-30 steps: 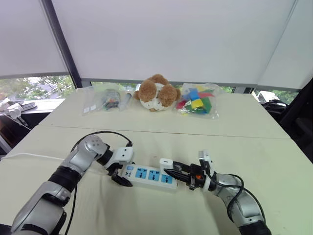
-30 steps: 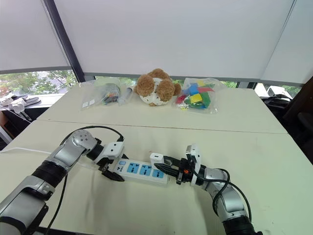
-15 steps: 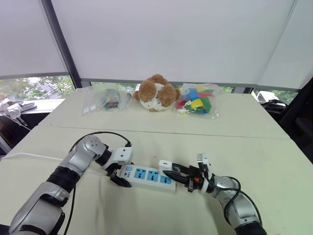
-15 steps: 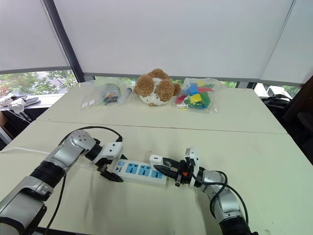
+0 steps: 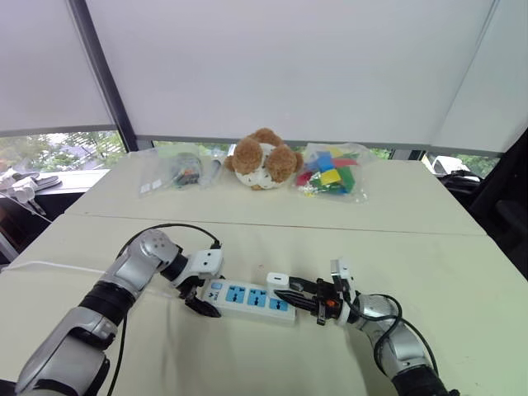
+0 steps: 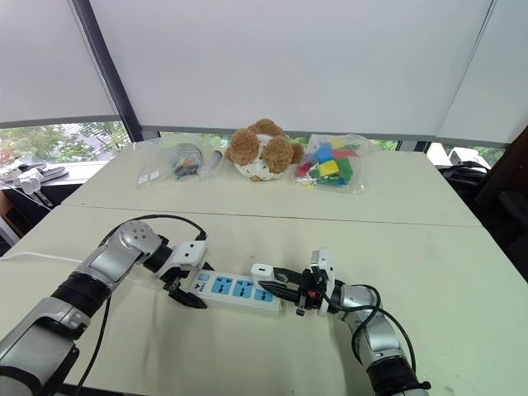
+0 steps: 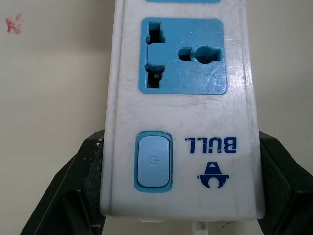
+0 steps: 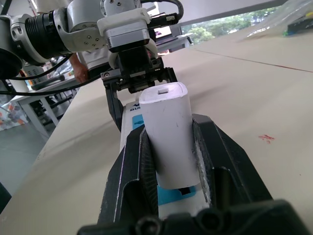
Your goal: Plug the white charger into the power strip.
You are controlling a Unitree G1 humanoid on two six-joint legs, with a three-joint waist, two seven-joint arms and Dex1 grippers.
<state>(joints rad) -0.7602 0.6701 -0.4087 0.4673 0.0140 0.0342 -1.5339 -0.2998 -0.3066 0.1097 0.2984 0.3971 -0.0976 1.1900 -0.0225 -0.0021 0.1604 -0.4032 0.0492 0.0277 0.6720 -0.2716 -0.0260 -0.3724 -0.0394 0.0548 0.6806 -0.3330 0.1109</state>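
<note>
Charger (image 8: 167,132) sitting clamped between right gripper (image 5: 285,294) fingers, directly over strip (image 5: 247,297) at its right-end socket. Strip lying flat on table (image 5: 247,355), long side across. Left gripper (image 5: 200,302) clenching strip's switch end, one finger pressing each long side. Plush toy (image 5: 264,157) and bags resting at far table edge.

- Brown teddy bear (image 5: 264,157) at twelve o'clock on the table (image 5: 396,206)
- Bag of coloured blocks (image 5: 332,172) just right of it
- Clear bag (image 5: 177,168) at eleven o'clock
</note>
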